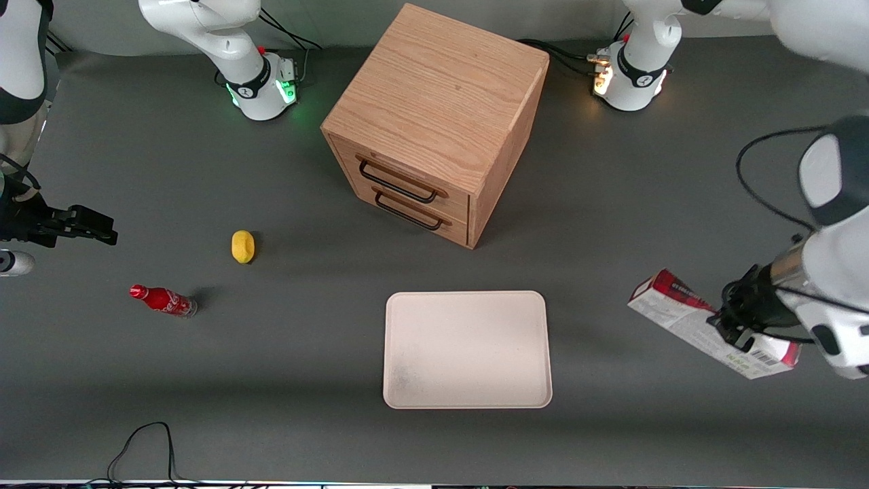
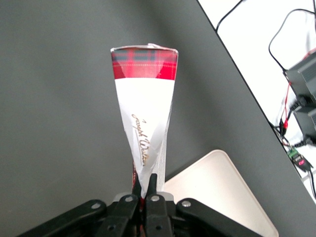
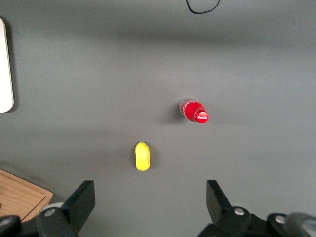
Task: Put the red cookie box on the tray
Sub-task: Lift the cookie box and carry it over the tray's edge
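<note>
The left arm's gripper (image 1: 734, 327) is toward the working arm's end of the table, above the grey surface, with its fingers (image 2: 150, 190) pressed together on the red cookie box (image 1: 706, 324). The grip sits partway along the carton, nearer the barcode end than the other end; in the front view the black fingers cross the box's upper face, so that the barcode end sticks out past them toward the arm and the longer stretch reaches toward the tray (image 1: 467, 349). The box is off the table and tilted, its plaid end higher and pointing away from the wooden cabinet (image 1: 438, 119) and the tray. In the left wrist view the carton (image 2: 145, 118) runs straight out from between the finger pads, white panel with gold script facing the camera and the plaid band at its outer end, while a rounded corner of the tray (image 2: 224, 190) shows just beside the fingers. The tray lies flat on the table, nearer to the front camera than the cabinet, and apart from the box. Toward the parked arm's end of the table lie a small red soda bottle (image 1: 163, 300) on its side and a yellow lemon-like object (image 1: 242, 246), the bottle nearer to the front camera than the yellow one
</note>
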`<action>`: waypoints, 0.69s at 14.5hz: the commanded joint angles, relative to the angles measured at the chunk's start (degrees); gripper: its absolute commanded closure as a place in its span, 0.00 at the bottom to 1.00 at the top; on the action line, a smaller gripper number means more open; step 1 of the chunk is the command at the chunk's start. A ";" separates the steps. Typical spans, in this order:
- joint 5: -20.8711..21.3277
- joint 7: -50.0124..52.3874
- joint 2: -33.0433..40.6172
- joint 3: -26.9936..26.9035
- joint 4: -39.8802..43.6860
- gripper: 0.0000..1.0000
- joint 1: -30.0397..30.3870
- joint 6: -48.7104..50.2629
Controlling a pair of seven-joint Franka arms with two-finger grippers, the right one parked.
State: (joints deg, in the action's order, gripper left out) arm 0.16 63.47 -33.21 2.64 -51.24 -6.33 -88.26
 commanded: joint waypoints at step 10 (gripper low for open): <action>0.36 -21.19 -2.47 5.10 -1.23 1.00 -10.10 -3.83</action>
State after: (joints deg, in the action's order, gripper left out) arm 0.04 45.20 -35.16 8.42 -52.43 -13.68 -89.94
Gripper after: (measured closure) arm 0.978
